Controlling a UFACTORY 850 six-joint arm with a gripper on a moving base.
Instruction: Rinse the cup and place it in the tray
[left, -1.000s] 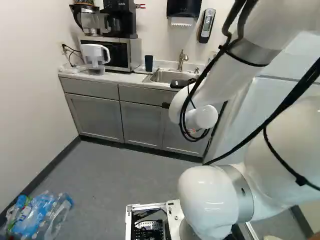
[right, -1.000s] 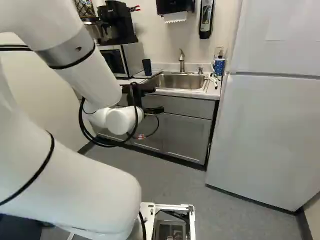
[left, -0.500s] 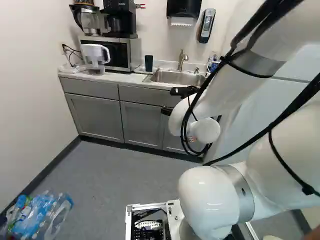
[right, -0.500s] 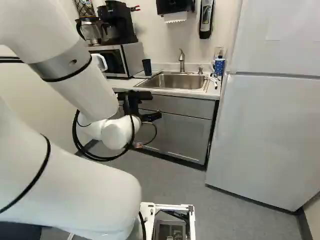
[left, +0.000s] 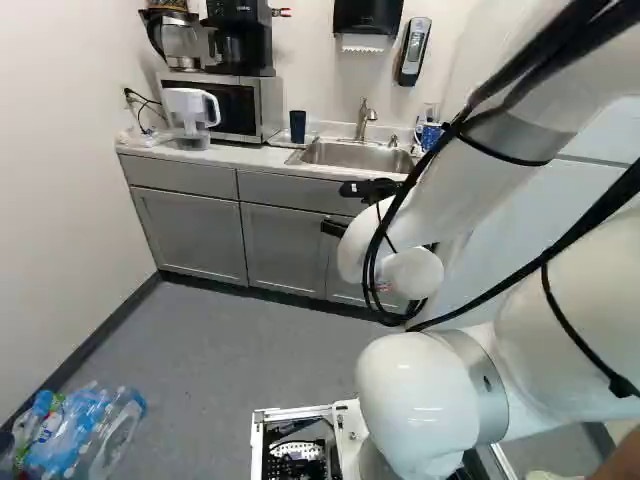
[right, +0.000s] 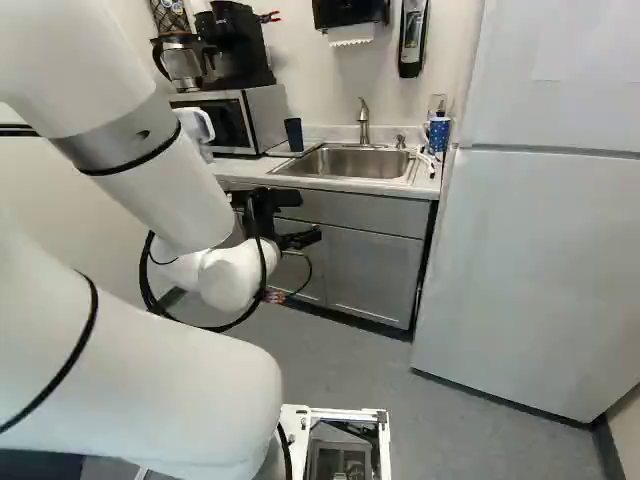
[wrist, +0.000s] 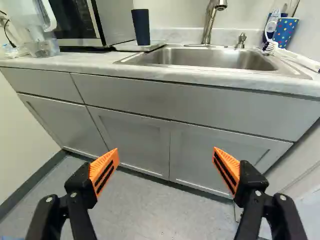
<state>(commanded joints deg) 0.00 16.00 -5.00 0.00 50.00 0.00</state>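
Peering along the wrist view, we found the gripper (right: 306, 238) released, its orange-padded fingers (wrist: 106, 169) spread wide, which neither base view made plain. The dark blue cup (wrist: 141, 27) stood upright on the tray (wrist: 139, 46), beside the sink (wrist: 210, 58) on the desk (wrist: 80, 61), and all three views had it. Our left base view caught bagged plastic bottles (left: 82, 430) on the floor (left: 230, 340), outside the right one, which showed the refrigerator (right: 530, 270) more fully.
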